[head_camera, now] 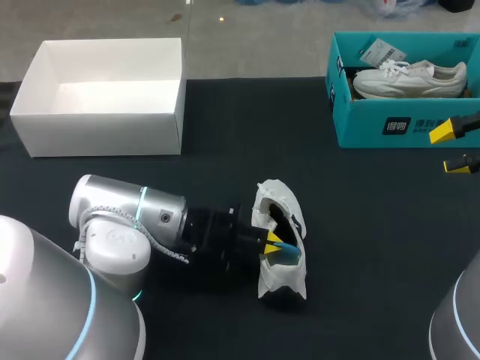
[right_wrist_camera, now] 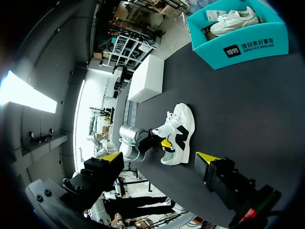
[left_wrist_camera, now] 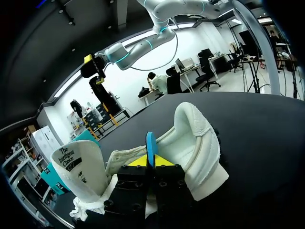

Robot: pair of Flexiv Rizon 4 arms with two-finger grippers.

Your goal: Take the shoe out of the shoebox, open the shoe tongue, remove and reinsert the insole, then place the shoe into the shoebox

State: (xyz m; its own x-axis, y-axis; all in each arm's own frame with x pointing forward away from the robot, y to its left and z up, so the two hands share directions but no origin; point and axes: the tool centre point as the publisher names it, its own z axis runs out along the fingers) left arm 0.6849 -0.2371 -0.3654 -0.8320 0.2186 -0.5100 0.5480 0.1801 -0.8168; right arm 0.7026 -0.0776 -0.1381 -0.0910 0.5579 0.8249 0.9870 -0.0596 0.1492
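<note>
Our shoe [head_camera: 281,225] is out, tongue [left_wrist_camera: 78,164] open; left end effector [head_camera: 276,244] clamps the insole [left_wrist_camera: 151,145], right end effector [head_camera: 450,148] gapes apart. We judge reinsertion and boxing remain.

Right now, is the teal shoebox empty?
No, a white sneaker lies on its side inside the teal shoebox at the far right of the table.

On the black table [head_camera: 360,225]: white box [head_camera: 97,133] far left, teal shoebox [head_camera: 360,126] far right, white shoe [head_camera: 283,282] up front, upright on its sole.
</note>
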